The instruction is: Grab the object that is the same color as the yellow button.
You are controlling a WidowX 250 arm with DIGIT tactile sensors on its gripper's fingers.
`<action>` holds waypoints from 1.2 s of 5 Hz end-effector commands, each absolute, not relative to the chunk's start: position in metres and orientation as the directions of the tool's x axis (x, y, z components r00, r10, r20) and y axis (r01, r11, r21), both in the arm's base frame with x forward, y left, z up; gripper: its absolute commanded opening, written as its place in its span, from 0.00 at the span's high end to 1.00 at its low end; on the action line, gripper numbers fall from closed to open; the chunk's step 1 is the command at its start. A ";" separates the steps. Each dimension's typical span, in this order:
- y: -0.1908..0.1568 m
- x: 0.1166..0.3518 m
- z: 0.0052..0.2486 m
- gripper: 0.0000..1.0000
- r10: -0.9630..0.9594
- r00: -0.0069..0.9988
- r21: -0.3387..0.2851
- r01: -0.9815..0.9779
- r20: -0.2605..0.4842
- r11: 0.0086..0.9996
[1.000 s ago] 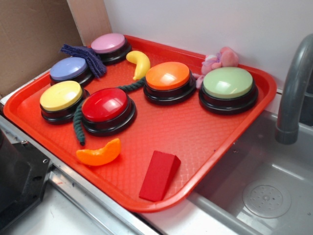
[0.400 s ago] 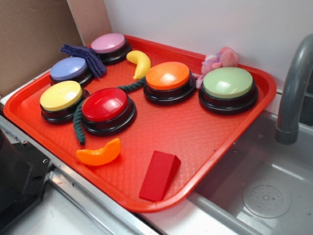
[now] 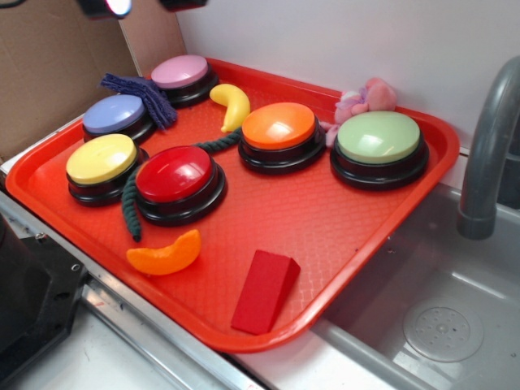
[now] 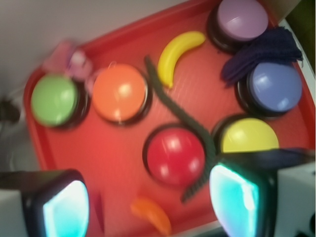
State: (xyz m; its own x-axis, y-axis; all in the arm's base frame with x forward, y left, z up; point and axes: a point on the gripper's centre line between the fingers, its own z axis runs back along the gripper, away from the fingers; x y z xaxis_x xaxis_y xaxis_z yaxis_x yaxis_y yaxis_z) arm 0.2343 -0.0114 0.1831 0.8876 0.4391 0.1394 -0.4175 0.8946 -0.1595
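A small curved yellow toy banana [image 3: 231, 105] lies at the back of the red tray [image 3: 349, 236], between the pink button and the orange button; it also shows in the wrist view [image 4: 177, 52]. The yellow button [image 3: 102, 160] stands at the tray's left edge and shows in the wrist view [image 4: 248, 136]. My gripper [image 4: 150, 205] hangs high above the tray's front, open and empty, its pads [image 4: 66, 210] wide apart. In the exterior view only a bit of it [image 3: 122, 6] shows at the top left.
On the tray stand red [image 3: 175, 175], orange [image 3: 279, 127], green [image 3: 379, 138], blue [image 3: 115, 115] and pink [image 3: 180, 73] buttons. An orange slice toy [image 3: 165, 255], a red block [image 3: 265, 291], a green rope [image 3: 130, 207], a purple cloth [image 3: 146, 93] and a pink plush [image 3: 367, 97] lie around. A sink [image 3: 443, 325] and faucet [image 3: 487, 154] are right.
The gripper has come into the top left of the exterior view. Nothing on the tray has moved.
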 end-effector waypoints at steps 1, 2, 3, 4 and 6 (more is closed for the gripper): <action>0.023 0.306 0.158 0.00 0.650 0.704 -0.206 -0.617 0.287 0.759; 0.035 0.328 0.125 0.00 0.685 0.659 -0.170 -0.670 0.312 0.722; 0.047 0.338 0.098 0.00 0.707 0.645 -0.159 -0.696 0.289 0.700; 0.056 0.339 0.073 0.00 0.713 0.662 -0.146 -0.701 0.232 0.698; 0.061 0.334 0.045 0.00 0.725 0.657 -0.108 -0.721 0.207 0.685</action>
